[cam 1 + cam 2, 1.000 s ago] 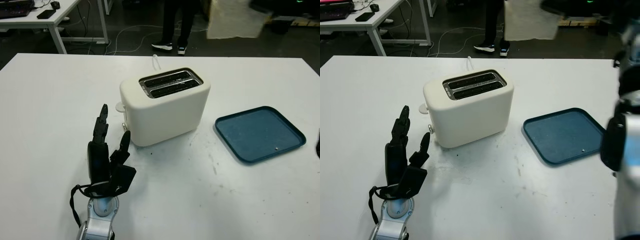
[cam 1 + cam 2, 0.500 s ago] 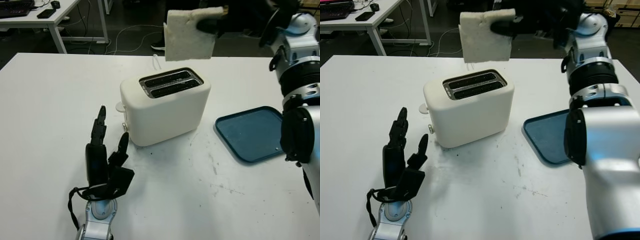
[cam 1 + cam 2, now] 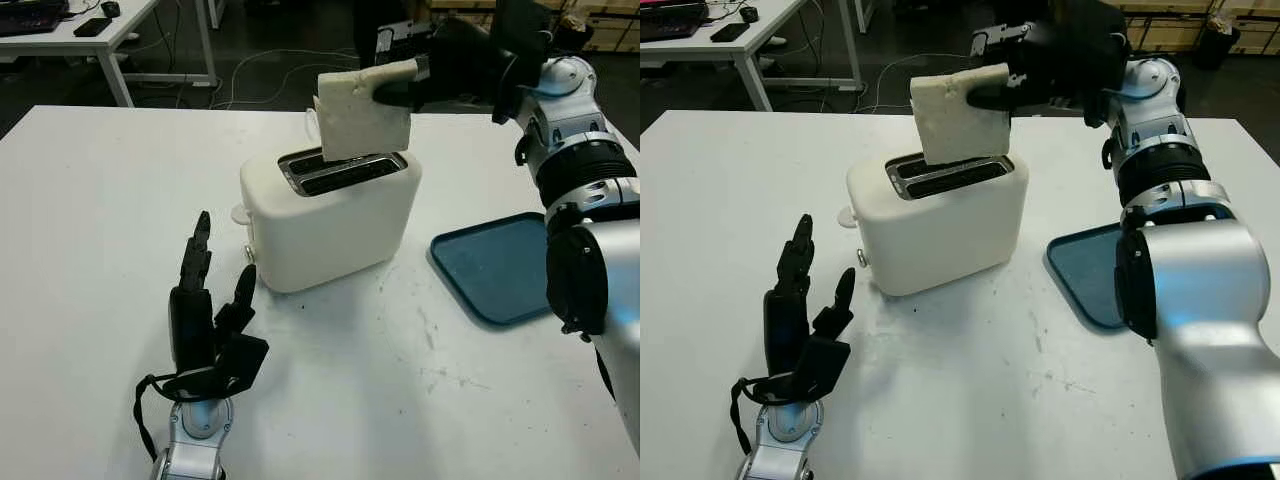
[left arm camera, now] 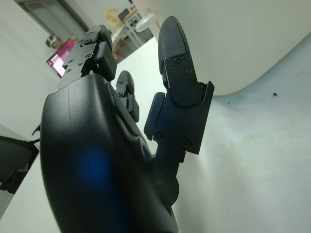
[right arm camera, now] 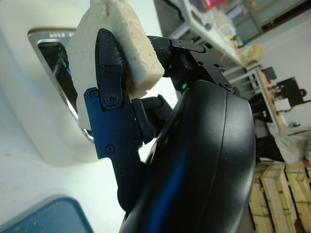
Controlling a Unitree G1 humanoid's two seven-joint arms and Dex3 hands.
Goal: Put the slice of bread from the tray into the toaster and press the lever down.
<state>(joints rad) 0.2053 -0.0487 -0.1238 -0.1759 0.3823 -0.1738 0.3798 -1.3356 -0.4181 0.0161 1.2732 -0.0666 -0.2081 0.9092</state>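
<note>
Change since half a second ago: we are seeing the slice of bread (image 3: 362,115) lowered from well above the toaster (image 3: 330,210) to the mouth of its slots, and the right arm reaching further across.

Nearest: the left robot hand (image 3: 208,325) is standing upright over the white tabletop (image 3: 90,230), holding nothing, released, in front of and to the left of the toaster.

Middle, left of centre: the cream two-slot toaster is sitting on the tabletop, with a small round knob (image 3: 240,213) projecting from its left end.

Middle, right: the blue tray (image 3: 492,270) is lying flat beside the toaster, partly covered by the right arm.

Above the toaster: the right robot hand (image 3: 1040,70) is gripping the bread by its upper right corner; the slice is hanging slightly tilted, its lower edge meeting the rear slot.

Farthest: we are noting a white desk (image 3: 95,40) and cables (image 3: 250,70) on the floor.
</note>
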